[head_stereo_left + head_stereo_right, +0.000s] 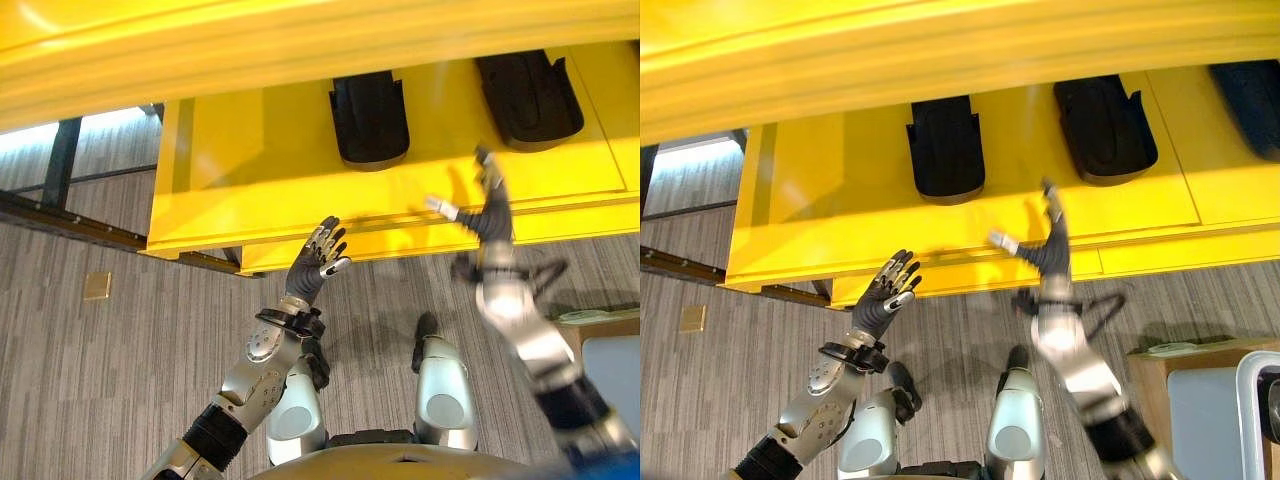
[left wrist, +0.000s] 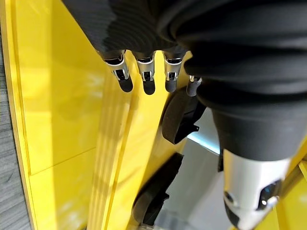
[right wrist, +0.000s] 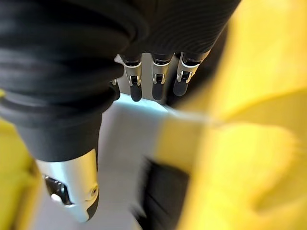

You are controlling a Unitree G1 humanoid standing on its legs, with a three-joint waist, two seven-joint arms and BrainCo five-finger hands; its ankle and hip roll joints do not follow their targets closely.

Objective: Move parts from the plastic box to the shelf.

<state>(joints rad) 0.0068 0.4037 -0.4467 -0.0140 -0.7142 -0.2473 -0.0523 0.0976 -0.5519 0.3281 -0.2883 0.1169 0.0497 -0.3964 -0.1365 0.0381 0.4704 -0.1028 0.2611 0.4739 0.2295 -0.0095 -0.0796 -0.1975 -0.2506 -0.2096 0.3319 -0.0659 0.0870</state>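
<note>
Two black moulded parts [image 1: 369, 118] [image 1: 528, 95] lie side by side on the yellow shelf [image 1: 250, 180], and a third part [image 1: 1250, 100] lies further right. My left hand [image 1: 318, 262] is raised in front of the shelf's front edge, fingers straight and empty. My right hand [image 1: 487, 215] reaches over the front edge just below the right-hand part, fingers spread and holding nothing. The left wrist view shows straight fingers [image 2: 144, 76] above the shelf with black parts [image 2: 180, 117] beyond. In the right wrist view the fingers [image 3: 156, 79] are also straight.
A yellow upper beam [image 1: 300, 40] overhangs the shelf. A grey bin with a pale rim [image 1: 1252, 400] sits on a brown surface at the lower right. A dark metal frame [image 1: 60, 160] stands at the left, and a small tan square [image 1: 97, 285] lies on the grey carpet.
</note>
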